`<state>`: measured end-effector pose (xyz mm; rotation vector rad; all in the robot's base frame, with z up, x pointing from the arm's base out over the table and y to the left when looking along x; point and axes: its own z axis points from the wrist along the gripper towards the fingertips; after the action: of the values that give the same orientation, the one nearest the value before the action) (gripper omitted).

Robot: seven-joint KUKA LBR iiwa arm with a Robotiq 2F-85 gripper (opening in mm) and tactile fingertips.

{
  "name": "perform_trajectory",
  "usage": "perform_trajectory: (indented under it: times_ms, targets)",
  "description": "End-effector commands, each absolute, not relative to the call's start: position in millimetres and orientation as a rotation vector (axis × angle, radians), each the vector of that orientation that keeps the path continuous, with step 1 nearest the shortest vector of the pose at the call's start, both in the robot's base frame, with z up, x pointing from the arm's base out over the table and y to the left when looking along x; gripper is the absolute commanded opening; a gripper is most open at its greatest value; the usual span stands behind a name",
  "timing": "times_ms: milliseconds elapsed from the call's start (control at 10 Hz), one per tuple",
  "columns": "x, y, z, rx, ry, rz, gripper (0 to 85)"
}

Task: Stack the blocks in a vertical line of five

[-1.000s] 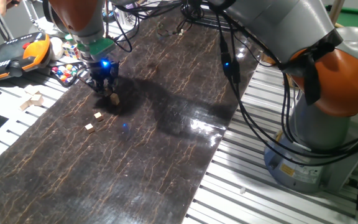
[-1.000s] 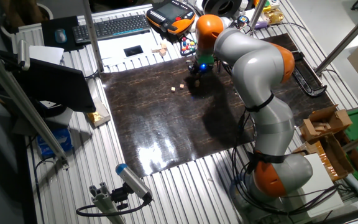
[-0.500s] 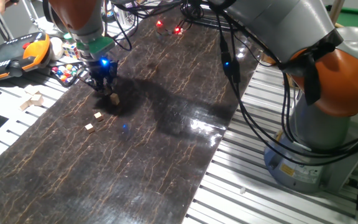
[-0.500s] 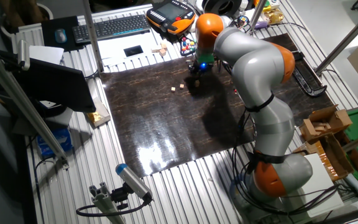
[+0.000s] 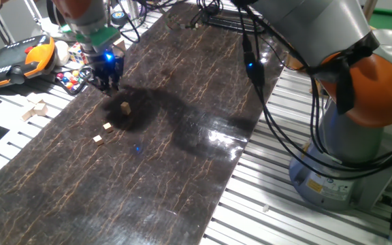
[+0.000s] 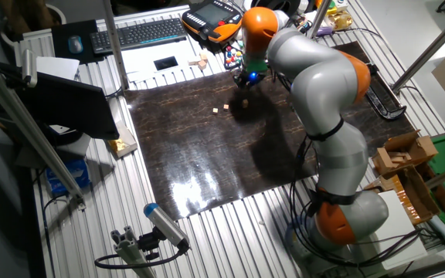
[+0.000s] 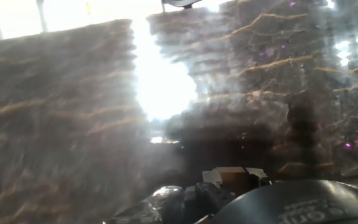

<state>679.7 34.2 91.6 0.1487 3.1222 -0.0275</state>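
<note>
Three blocks (image 5: 125, 106) visible on the table, others beside it; jaws' state indiscernible, hand view glare-washed.

The hand view is blurred and washed out by glare; dark fingers and a pale piece can be made out at its bottom edge. The gripper (image 5: 107, 83) is too small and dark to show how its jaws stand. The standing block (image 5: 125, 106) may be 2 stacked, hard to tell. Only 3 tan spots show on the table; other blocks lie beside it.

My arm reaches across the table, my gripper (image 5: 106, 80) pointing down above the surface, jaw opening unclear.
</note>
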Motion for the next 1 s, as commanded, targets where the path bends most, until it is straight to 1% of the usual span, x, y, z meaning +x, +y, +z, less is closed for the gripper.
perform_trajectory:
  times_ms: [0,500,900]
  targets:
    - [676.0,38.6,94.8,0.073,3.126,-0.031,1.0]
    - [659.2,48.5,95.4,-0.1,3.136,-0.056,1.0]
    - [651.1,43.7,88.0,-0.104,3.139,-0.055,1.0]
